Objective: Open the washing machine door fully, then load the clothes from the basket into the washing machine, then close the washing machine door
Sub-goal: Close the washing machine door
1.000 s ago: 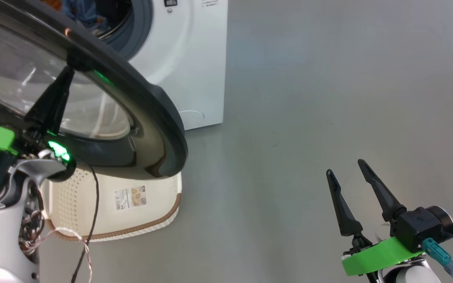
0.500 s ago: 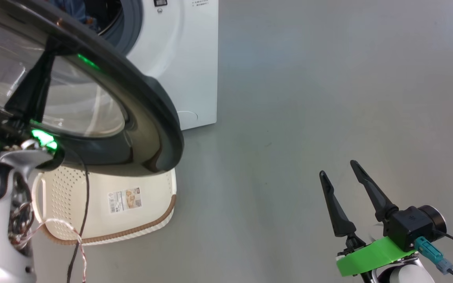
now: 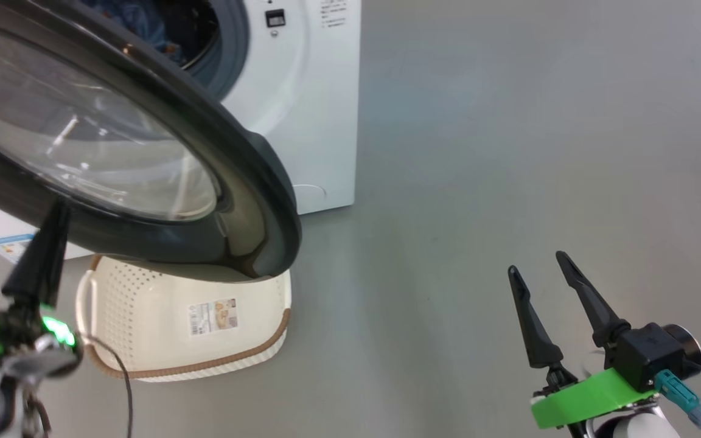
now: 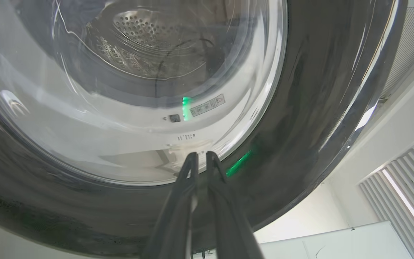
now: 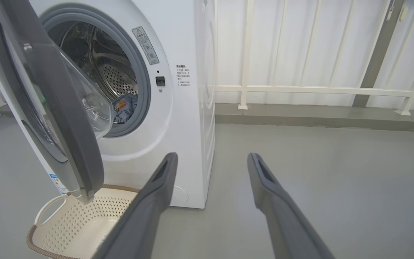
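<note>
- The left gripper (image 4: 201, 156), at the lower left of the head view, points up at the washing machine door (image 3: 253, 182). Its fingers lie nearly together and grasp nothing.
- The door stands swung out from the washing machine (image 3: 320, 121), above the basket (image 3: 143, 316) on the floor (image 3: 478, 152).
- The clothes (image 5: 126, 108) lie inside the drum (image 5: 110, 75).
- The right gripper (image 3: 536, 263) hovers over the floor at the lower right, fingers spread wide and empty.

Basket (image 3: 137, 304) partly behind door (image 3: 265, 194)
</note>
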Controlling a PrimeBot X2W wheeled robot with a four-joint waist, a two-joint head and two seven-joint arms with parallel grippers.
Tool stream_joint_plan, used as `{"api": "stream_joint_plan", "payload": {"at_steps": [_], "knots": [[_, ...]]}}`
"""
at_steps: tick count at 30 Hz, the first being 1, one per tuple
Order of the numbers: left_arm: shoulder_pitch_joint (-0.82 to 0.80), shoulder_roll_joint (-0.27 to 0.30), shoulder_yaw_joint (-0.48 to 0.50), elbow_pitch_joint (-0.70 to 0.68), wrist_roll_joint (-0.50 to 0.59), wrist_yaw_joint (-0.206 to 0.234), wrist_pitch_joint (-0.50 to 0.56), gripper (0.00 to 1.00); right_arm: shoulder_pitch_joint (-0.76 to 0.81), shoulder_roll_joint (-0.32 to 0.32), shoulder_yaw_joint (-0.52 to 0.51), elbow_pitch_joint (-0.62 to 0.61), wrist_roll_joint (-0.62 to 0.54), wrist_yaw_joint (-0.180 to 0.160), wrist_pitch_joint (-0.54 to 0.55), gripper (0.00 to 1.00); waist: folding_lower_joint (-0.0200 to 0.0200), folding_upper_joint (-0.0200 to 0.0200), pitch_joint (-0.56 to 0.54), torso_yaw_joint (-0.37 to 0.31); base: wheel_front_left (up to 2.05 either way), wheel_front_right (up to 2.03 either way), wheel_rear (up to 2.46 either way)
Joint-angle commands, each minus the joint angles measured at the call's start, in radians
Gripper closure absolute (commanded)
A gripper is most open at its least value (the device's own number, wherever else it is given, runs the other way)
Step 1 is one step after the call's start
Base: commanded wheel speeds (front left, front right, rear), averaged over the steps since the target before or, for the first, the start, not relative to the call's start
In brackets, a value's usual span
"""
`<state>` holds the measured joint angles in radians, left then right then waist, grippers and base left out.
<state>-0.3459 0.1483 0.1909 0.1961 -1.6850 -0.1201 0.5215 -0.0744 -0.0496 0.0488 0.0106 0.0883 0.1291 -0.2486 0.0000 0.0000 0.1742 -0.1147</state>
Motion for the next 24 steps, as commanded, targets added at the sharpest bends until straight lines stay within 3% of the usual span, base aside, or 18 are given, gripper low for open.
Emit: {"api": "stream_joint_plan", "payload": {"at_steps": [1, 3, 5, 14, 18, 24], "knots": [[0.005, 0.025, 0.037, -0.045, 0.012, -0.01, -0.006, 0.81, 0.01, -0.001, 0.019, -0.025, 0.008, 0.002, -0.009, 0.0, 0.0, 0.0, -0.007, 0.014, 0.0, 0.0, 0.0], [0.051, 0.011, 0.041, -0.091, 0.021, -0.01, -0.012, 0.55, 0.017, -0.001, 0.012, -0.027, 0.004, 0.002, -0.01, 0.0, 0.0, 0.0, -0.014, 0.027, 0.0, 0.0, 0.0], [0.095, 0.0, 0.041, -0.136, 0.039, -0.01, -0.021, 0.0, 0.024, -0.001, 0.007, -0.028, 0.001, 0.002, -0.01, 0.0, 0.0, 0.0, -0.02, 0.04, 0.0, 0.0, 0.0], [0.258, -0.062, 0.047, -0.28, 0.131, -0.01, -0.144, 0.0, 0.055, -0.001, -0.013, -0.036, -0.004, 0.002, -0.004, 0.0, 0.0, 0.0, -0.058, 0.081, 0.0, 0.0, 0.0], [0.319, -0.065, 0.038, -0.329, 0.227, -0.011, -0.202, 0.0, 0.07, -0.001, -0.019, -0.043, -0.004, 0.002, 0.002, 0.0, 0.0, 0.0, -0.074, 0.091, 0.0, 0.0, 0.0], [0.393, -0.004, -0.017, -0.414, 0.561, -0.011, -0.344, 0.0, 0.084, -0.001, -0.023, -0.054, -0.011, 0.002, 0.012, 0.0, 0.0, 0.0, -0.092, 0.101, 0.0, 0.0, 0.0]]}}
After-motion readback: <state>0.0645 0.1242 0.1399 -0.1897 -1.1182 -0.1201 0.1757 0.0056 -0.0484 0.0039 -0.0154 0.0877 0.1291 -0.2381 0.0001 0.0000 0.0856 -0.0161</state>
